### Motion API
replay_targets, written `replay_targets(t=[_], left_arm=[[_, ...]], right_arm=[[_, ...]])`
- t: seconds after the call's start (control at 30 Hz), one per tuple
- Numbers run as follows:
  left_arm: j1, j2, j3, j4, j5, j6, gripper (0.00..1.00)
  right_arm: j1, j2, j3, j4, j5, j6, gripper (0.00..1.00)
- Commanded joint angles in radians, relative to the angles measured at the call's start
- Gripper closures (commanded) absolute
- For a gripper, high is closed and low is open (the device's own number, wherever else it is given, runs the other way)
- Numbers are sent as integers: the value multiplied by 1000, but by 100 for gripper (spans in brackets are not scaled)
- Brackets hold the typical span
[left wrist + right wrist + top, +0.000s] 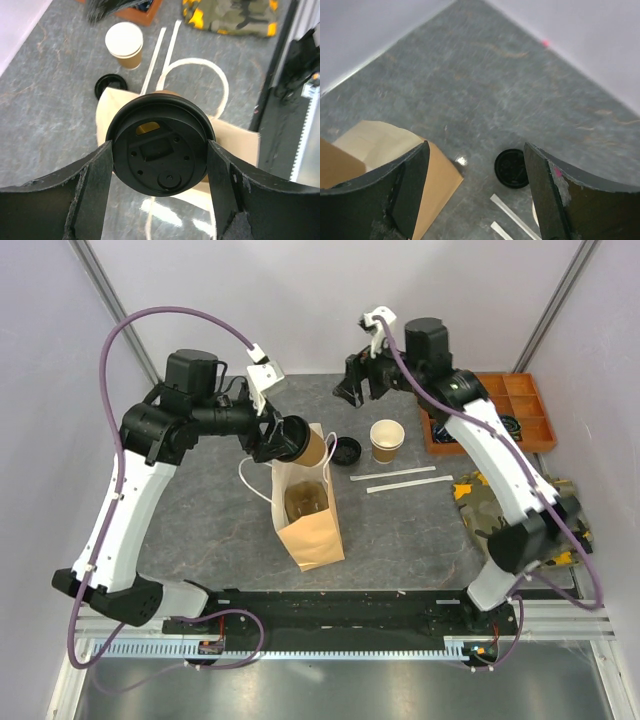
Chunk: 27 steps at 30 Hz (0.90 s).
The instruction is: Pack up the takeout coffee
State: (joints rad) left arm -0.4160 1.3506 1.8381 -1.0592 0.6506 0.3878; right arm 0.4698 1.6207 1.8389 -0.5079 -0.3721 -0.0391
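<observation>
My left gripper (285, 438) is shut on a takeout coffee cup (308, 443), tan with a black lid (160, 145). It holds the cup tilted above the mouth of the tan paper bag (318, 530). In the left wrist view both fingers (100, 175) press the lid's rim, with the bag (235, 142) below. A round dark shape (305, 502) shows inside the bag. An open cup (387, 440) stands on the table with a loose black lid (347, 450) beside it. My right gripper (362, 380) hangs open and empty behind them. The loose lid (511, 168) lies below its fingers.
Two white strips (395, 476) lie right of the bag. An orange compartment tray (525, 400) sits at the back right, with a camouflage cloth (490, 495) nearer. The bag's white handles (220, 80) loop outward. Walls close in the back and both sides.
</observation>
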Motion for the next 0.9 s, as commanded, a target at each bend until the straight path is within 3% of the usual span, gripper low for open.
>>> replay_targets(t=[0.0,0.17,0.7,0.87], left_arm=[[-62,13,49,-56,-94,147,57],[-89,27,46,-117,-118,212,57],[-136,133,69,-240,-230,367,58],[-175,174,82,-240,-256,384,58]], right_arm=[[-22,178,195,-196,-293,-65,18],[-22,237,215,-190,-431,-151,18],[-25,304,126,-193,-499,-321,28],[-51,308,119,-205,-582,-360,32]])
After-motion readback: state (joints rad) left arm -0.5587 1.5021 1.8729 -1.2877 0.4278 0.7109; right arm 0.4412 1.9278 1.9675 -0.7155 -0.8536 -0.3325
